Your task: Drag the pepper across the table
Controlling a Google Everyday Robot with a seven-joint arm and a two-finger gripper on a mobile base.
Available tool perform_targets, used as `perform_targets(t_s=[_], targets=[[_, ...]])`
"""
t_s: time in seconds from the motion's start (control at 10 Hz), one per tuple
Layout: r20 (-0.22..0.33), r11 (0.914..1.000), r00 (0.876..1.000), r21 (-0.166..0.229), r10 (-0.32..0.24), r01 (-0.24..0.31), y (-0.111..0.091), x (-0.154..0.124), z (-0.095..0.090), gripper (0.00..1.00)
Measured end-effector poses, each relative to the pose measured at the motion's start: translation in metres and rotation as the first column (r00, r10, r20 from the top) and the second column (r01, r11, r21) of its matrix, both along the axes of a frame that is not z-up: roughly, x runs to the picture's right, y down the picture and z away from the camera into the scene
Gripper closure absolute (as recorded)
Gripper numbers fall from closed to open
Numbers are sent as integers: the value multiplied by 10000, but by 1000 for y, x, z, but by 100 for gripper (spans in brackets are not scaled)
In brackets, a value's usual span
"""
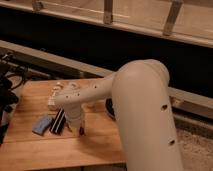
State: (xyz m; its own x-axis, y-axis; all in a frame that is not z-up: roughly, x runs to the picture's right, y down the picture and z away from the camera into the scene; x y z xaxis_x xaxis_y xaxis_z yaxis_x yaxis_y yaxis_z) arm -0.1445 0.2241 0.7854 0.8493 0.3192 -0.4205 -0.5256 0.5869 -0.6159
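Note:
The light wooden table [30, 150] fills the lower left. My white arm reaches in from the right, and my gripper [79, 126] points down at the table's middle, just right of the black ribbed block [58, 121]. A small dark red-brown thing, apparently the pepper [81, 132], lies on the wood right at the gripper's tip. I cannot tell whether the two touch. The arm's wrist hides the wood behind the gripper.
A blue pad [42, 124] lies left of the black block. A dark round object [110, 107] sits partly hidden behind my arm. Small white items [56, 90] lie near the table's back edge. Black gear with cables [6, 92] stands off the left edge.

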Motion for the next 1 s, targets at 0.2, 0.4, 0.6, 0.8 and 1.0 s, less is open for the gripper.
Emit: perform_targets(t_s=[0.2,0.4,0.6,0.8,1.0], targets=[[46,9994,9996,-215,-261,262,3,2,-3,100],[-116,9957,9973,-590,-723,715,19,7,-14,100],[-251,9941,9969,-805,-751,728,31,22,-22,100],[-75,9934,9978,-946,-664,654,42,22,-27,100],[409,9912,9983,-1239,-415,463,61,24,-36,100]])
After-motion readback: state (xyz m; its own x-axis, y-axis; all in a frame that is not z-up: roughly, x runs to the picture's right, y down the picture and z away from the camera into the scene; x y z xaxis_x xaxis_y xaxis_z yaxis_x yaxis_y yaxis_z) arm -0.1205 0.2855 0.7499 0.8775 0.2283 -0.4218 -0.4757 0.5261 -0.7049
